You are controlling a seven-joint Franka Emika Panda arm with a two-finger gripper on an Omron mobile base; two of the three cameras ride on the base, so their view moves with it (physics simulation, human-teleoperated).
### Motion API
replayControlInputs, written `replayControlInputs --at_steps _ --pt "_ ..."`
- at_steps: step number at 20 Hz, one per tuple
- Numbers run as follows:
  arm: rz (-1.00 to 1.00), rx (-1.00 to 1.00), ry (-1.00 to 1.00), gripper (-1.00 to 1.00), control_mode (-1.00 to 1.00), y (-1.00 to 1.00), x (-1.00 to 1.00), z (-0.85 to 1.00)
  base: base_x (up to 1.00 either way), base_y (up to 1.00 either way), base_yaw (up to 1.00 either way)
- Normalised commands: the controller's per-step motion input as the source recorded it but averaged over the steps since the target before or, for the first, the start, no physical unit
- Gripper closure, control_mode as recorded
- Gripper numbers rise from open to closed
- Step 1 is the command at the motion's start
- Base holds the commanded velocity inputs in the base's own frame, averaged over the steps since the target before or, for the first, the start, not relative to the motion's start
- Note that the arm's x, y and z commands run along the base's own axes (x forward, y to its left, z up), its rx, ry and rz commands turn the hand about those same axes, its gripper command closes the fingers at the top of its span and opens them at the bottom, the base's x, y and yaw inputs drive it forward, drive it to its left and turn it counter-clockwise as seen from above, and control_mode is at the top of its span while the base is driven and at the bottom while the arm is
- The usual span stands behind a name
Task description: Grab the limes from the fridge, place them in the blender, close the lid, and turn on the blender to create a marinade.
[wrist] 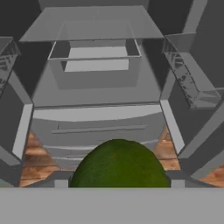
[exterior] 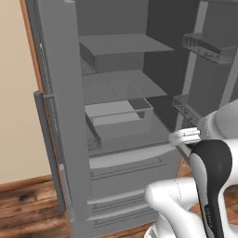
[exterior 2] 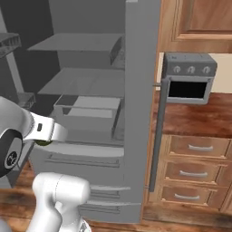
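Lime (wrist: pixel 119 164) sits right at the gripper (exterior 2: pixel 44 142) in the hand view, a dark-green dome between the jaws, which look closed around it though the contact itself is hidden. In the right base view a sliver of green shows under the hand, in front of the open fridge (exterior 2: pixel 136 90) at drawer level. Carrying it well probably means backing straight out, clear of both doors and bins, hand kept level.

Quick count — one lime (wrist: pixel 119 164) at 6 o'clock in the hand view, one fridge (exterior: pixel 116 116) with both doors open, one toaster oven (exterior 2: pixel 188 78) at 2 o'clock, and three wooden drawers (exterior 2: pixel 197 171) stacked below it.
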Motion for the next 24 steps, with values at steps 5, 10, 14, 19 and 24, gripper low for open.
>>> replayControlInputs --at_steps 5,10,14,19,24 --pt "0.0 0.0 0.0 1.0 1.0 0.0 0.0 0.0 -0.69 0.19 -0.31" --pt "0.0 0.0 0.0 1.0 1.0 0.0 0.0 0.0 -0.51 0.36 -0.42" --pt "0.0 0.0 0.0 1.0 1.0 0.0 0.0 0.0 -0.52 0.41 -0.52" --pt "0.0 0.0 0.0 1.0 1.0 0.0 0.0 0.0 -0.26 0.87 -0.44" --pt "0.0 0.0 0.0 1.0 1.0 0.0 0.0 0.0 -0.03 0.83 -0.36"
